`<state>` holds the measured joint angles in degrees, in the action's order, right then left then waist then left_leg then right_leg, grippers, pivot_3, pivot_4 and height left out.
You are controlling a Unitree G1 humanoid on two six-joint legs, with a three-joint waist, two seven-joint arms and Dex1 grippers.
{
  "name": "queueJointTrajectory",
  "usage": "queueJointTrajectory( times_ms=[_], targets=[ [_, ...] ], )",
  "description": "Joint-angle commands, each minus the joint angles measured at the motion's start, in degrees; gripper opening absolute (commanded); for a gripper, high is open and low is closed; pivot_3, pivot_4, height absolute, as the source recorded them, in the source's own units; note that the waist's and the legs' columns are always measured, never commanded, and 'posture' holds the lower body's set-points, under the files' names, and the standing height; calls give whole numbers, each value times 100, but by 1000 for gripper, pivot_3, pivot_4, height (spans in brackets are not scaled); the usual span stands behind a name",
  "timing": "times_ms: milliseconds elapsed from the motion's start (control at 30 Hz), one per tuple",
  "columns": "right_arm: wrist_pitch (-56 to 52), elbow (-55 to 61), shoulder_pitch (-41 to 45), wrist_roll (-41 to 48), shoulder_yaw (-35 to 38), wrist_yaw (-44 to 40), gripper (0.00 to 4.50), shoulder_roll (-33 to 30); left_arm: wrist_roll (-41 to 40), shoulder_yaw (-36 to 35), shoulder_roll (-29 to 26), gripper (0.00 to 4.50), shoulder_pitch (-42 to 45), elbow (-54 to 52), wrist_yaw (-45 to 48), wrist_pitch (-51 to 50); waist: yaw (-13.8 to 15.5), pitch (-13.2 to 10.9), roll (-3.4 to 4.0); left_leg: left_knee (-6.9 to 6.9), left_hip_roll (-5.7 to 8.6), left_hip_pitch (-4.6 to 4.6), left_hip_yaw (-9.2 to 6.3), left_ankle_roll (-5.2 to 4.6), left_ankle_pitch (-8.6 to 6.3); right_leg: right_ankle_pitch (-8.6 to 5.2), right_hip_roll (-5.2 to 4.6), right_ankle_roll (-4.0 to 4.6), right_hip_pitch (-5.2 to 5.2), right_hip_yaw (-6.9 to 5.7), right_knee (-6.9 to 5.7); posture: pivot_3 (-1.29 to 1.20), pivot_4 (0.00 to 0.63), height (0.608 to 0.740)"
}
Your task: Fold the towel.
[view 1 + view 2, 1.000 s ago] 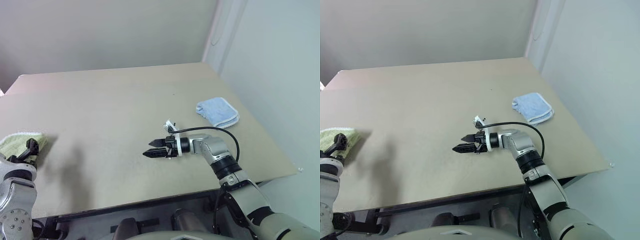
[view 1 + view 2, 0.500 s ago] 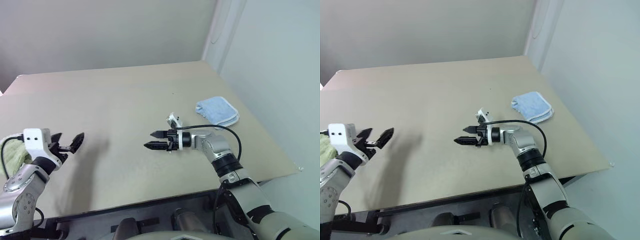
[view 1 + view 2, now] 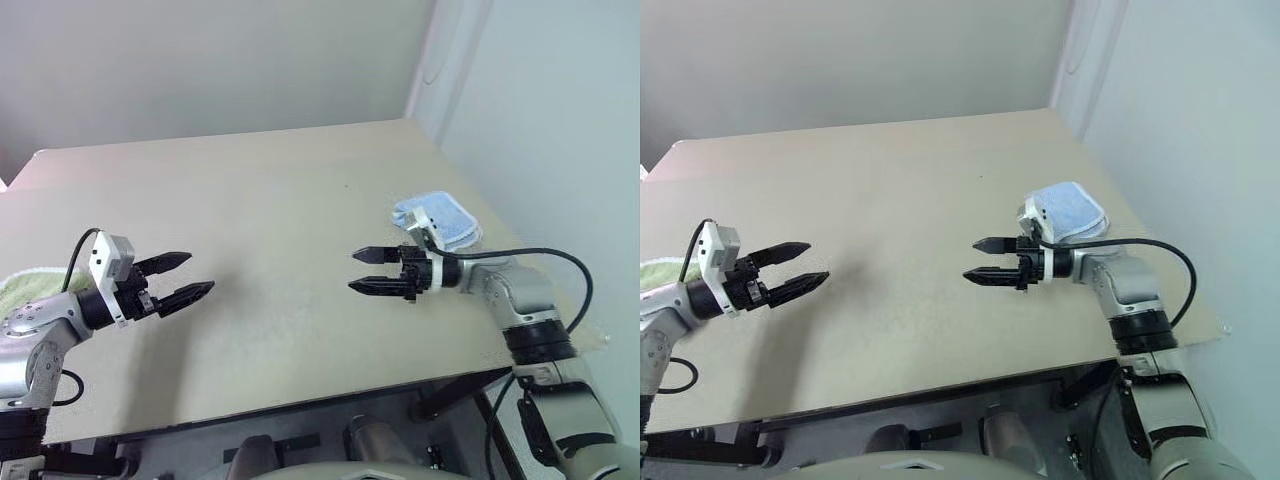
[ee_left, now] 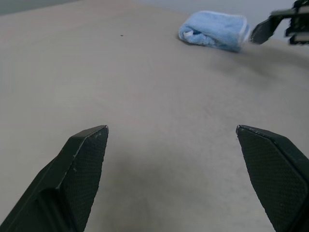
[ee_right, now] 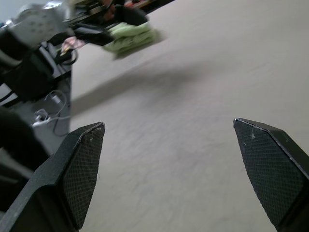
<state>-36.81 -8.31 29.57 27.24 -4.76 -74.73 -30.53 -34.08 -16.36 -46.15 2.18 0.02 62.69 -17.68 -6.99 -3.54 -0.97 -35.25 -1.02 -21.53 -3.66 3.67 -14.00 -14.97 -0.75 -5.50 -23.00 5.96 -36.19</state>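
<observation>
Towel (image 5: 129, 38): folded green bundle, far left table (image 3: 280, 200) edge.
Left gripper (image 3: 186, 278): spread wide, empty.
Right gripper (image 3: 368, 271): spread wide, empty.
Progress: looks finished.

Towel (image 3: 22, 290) table's (image 3: 260, 200) left edge; blue towel (image 3: 440, 218) right.

Even, soft indoor light from above; no glare on matte beige table (image 3: 280, 190). Faint diffuse shadows on tabletop under left gripper (image 3: 184, 279) and right gripper (image 3: 365, 271), stretching toward near edge. Head views sharp, slight softness at far wall. Left wrist view: black fingers (image 4: 82, 169) slightly soft, light blue towel (image 4: 212, 30) fairly clear. Right wrist view: light green towel (image 5: 129, 37) near far-left edge smeared with motion blur, background clutter out of focus
</observation>
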Motion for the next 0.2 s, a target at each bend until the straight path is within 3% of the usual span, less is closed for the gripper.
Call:
queueJointTrajectory(
  times_ms=[33, 200],
  targets=[
    [296, 232, -57, 5, 37, -129, 4500, -159, 342, 81, -55, 4485, -102, -206, 291, 591, 3, 0, -1, -1, 0, 0, 2, 0, 0, 0, -1, 0, 2, 2, 3, 0, 0, 740],
    [522, 187, -83, -21, 53, 78, 4500, -52, 329, 59, 18, 4485, -395, -331, 444, 719, 1, 0, 0, -1, 0, 3, 12, 0, 0, 0, -1, 0, 0, 13, 0, 0, 0, 740]
  ],
)
